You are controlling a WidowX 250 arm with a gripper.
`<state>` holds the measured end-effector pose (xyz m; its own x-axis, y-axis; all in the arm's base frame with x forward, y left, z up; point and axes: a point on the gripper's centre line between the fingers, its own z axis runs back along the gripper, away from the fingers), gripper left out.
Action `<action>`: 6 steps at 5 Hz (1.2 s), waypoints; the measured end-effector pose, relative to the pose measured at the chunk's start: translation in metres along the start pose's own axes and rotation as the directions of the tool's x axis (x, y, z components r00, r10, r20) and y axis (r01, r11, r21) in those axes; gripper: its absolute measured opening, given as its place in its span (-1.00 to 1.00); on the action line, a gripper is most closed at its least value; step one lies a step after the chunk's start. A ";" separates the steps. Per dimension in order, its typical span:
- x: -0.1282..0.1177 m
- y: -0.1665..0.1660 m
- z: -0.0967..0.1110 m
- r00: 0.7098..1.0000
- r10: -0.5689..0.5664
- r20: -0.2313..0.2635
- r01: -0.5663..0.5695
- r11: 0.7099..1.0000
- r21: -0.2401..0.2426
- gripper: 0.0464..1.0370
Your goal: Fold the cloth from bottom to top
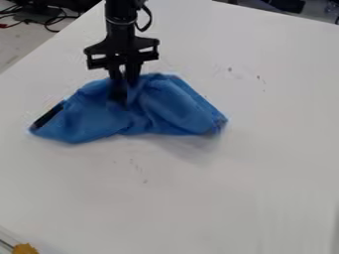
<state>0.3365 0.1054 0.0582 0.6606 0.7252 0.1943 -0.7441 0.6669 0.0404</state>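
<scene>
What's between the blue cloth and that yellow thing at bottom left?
Bare white table separates the cloth from the yellow thing in the camera view.

You can't make out the lower end of your gripper (123,94) against the blue cloth (165,106), whose inner folds are hidden just beside it. Above the gripper, the top edge cuts off your arm (120,15). Well below it, the bottom edge crops a yellow thing (25,249); nearer specks (145,181) are too small to identify.
</scene>
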 end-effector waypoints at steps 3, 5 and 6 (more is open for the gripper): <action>-0.004 0.000 0.006 0.999 -0.032 0.026 0.031 0.998 0.047 0.93; -0.016 -0.008 0.050 0.982 -0.149 0.117 0.148 0.989 0.015 0.92; -0.050 -0.009 0.050 0.965 -0.233 0.119 0.245 0.964 -0.099 0.92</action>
<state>0.3054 0.0548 0.0975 0.7991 0.5240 0.2947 -0.5456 0.8380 -0.0106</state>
